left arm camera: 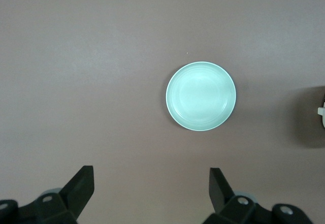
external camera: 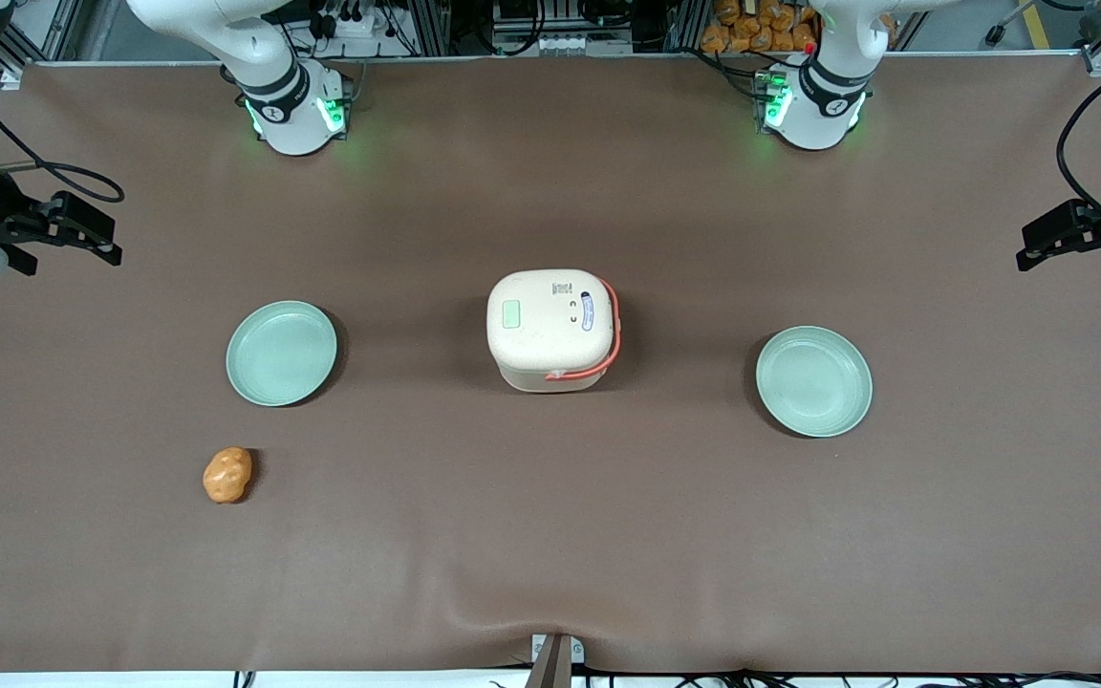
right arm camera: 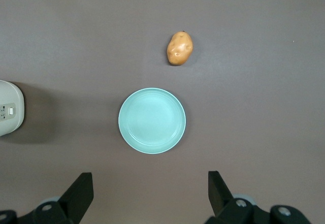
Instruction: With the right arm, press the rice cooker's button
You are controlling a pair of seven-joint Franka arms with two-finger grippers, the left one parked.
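Note:
The cream-white rice cooker [external camera: 550, 330] stands mid-table with its lid closed and its salmon-orange handle [external camera: 614, 336] folded down along one side. The small pale green button [external camera: 511, 314] sits on the lid, at the edge toward the working arm. My right gripper [external camera: 109, 239] hangs open and empty high over the working arm's end of the table, far from the cooker. In the right wrist view the open gripper [right arm camera: 150, 183] looks down on a pale green plate and a potato, and only an edge of the cooker [right arm camera: 9, 107] shows.
A pale green plate [external camera: 281, 353] [right arm camera: 152, 121] lies between the gripper and the cooker. An orange-brown potato [external camera: 227, 474] [right arm camera: 180, 48] lies nearer the front camera than that plate. A second green plate [external camera: 813, 380] [left arm camera: 201, 96] lies toward the parked arm's end.

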